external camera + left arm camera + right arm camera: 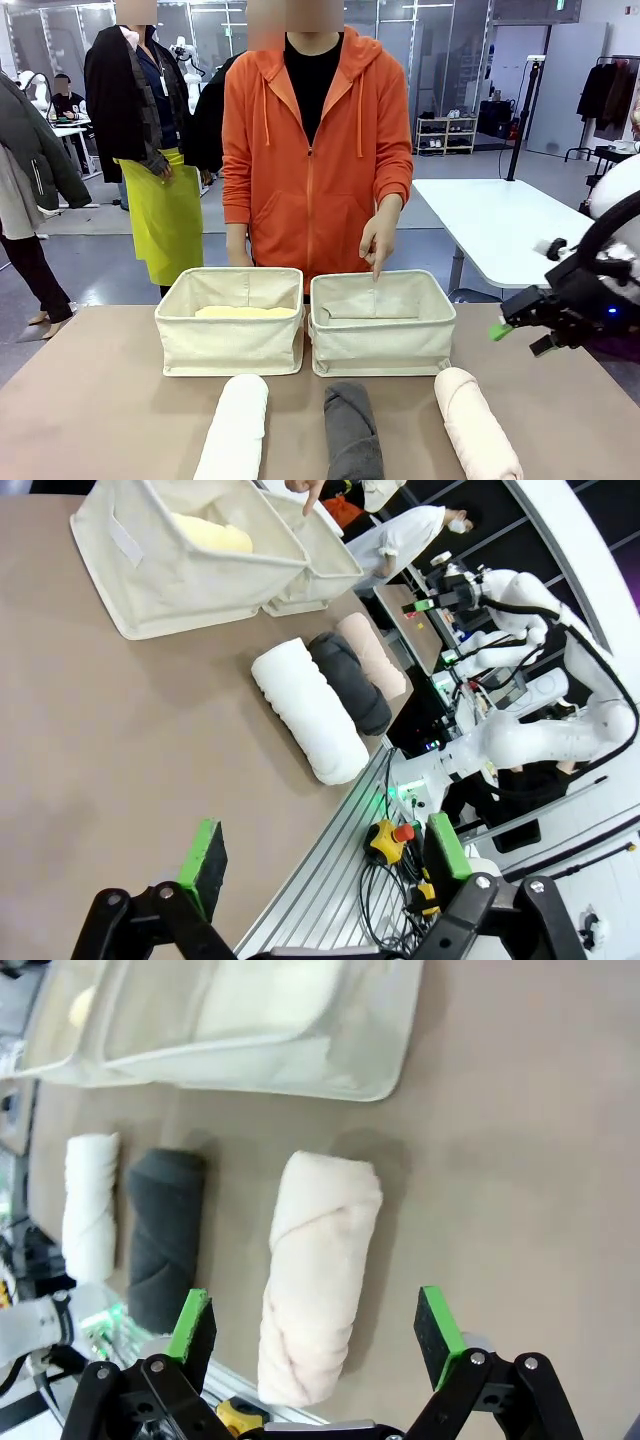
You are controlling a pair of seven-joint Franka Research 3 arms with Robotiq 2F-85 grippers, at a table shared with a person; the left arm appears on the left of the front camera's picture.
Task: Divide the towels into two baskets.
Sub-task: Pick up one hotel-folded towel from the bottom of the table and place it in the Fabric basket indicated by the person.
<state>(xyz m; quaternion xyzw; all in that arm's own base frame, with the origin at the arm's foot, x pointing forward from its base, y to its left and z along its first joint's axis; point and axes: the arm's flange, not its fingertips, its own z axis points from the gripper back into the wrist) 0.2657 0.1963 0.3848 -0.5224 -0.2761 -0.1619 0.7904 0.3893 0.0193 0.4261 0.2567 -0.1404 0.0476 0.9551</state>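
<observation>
While right hand hangs wide, pink towel lies below, apart.

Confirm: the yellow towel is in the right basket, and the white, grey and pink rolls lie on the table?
No: the front view shows the yellow towel in the left basket. The white roll, grey roll and pink roll do lie on the table.

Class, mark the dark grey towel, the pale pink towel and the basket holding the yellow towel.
Dark grey towel (353, 432): front view, mid-roll.
Pale pink towel (318, 1272): right wrist view, mid-roll.
Basket (230, 348): front view, front wall.
</observation>
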